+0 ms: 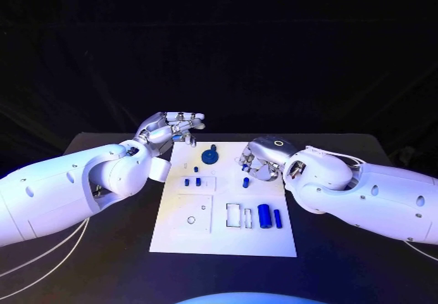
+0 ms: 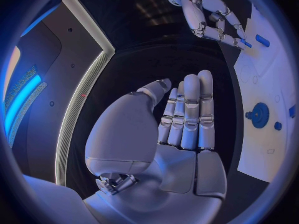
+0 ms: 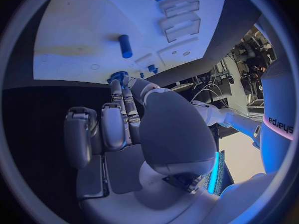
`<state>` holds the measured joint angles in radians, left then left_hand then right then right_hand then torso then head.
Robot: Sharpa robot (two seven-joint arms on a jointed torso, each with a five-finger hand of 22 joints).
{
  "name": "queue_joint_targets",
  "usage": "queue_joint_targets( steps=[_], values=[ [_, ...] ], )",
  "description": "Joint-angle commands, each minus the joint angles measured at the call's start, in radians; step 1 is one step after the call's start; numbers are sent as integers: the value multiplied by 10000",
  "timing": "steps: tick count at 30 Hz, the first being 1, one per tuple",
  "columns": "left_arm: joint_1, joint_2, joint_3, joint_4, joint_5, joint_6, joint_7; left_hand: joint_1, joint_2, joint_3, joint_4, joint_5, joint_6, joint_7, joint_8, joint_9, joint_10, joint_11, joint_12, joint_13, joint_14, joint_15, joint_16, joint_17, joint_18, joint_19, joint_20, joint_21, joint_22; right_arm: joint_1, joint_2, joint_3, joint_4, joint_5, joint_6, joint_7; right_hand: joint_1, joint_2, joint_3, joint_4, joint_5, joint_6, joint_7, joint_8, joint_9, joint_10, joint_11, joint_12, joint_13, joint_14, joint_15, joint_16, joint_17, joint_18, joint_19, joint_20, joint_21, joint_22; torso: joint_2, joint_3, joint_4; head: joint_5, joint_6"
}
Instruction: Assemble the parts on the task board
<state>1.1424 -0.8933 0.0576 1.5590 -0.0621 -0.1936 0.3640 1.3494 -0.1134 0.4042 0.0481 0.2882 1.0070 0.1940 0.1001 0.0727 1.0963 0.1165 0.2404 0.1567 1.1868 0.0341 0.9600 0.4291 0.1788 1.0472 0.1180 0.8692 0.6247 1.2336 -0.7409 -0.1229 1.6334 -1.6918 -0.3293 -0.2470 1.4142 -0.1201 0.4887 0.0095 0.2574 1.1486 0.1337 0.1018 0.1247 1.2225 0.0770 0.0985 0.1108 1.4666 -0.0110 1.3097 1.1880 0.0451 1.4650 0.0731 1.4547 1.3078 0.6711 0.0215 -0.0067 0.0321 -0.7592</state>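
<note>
While left hand [image 1: 173, 128] [image 1: 260, 161] empty, fingers apart: white task board [image 1: 228, 244], small blue parts [image 1: 264, 216].

White task board [image 1: 228, 244], blue parts [image 1: 264, 216], black table [image 1: 109, 253]

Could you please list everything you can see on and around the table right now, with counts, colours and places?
Table: one, black, under everything.
Task board: one, white plate, mid-table between the arms.
Gear: one, blue, at the board's far end.
Large cylinder: one, blue, lying on the board's near right part.
Slim rod: one, blue, just right of the large cylinder.
Short peg: one, blue, mid-board near the right hand.
Small pieces: a few, blue, left of mid-board; exact count unclear.
Left hand: silver, raised by the board's far left corner, fingers apart, holding nothing.
Right hand: silver, over the board's right edge, fingers curled; holding a small blue peg.
</note>
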Motion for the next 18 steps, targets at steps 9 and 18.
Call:
queue_joint_targets(
  steps=[9,18],
  values=[
    [28,483,-2,-484,169,308,-78,-114,-16,-77,7,20,-68,-20,18,-3,-71,-23,83,23,-84,-12,44,-23,61,14,40,-54,-31,-424,626,-2,473,116,6,316,-92,-13,77,-46,13,65,2,27,15,239,-138,-48,23,416,-89,58,13,-138,478,71,47,1244,-56,-38,31,534,-206],
    [47,692,-8,-651,213,319,-62,-117,-12,-84,8,21,-62,-23,25,-1,-67,-27,97,26,-85,-13,44,-27,62,17,40,-62,-37,-902,1244,-48,133,-130,45,232,-131,-17,91,-69,98,66,5,22,23,250,-135,-67,32,413,-86,63,6,-163,520,78,148,1370,-57,-63,15,921,-245]
  ],
)
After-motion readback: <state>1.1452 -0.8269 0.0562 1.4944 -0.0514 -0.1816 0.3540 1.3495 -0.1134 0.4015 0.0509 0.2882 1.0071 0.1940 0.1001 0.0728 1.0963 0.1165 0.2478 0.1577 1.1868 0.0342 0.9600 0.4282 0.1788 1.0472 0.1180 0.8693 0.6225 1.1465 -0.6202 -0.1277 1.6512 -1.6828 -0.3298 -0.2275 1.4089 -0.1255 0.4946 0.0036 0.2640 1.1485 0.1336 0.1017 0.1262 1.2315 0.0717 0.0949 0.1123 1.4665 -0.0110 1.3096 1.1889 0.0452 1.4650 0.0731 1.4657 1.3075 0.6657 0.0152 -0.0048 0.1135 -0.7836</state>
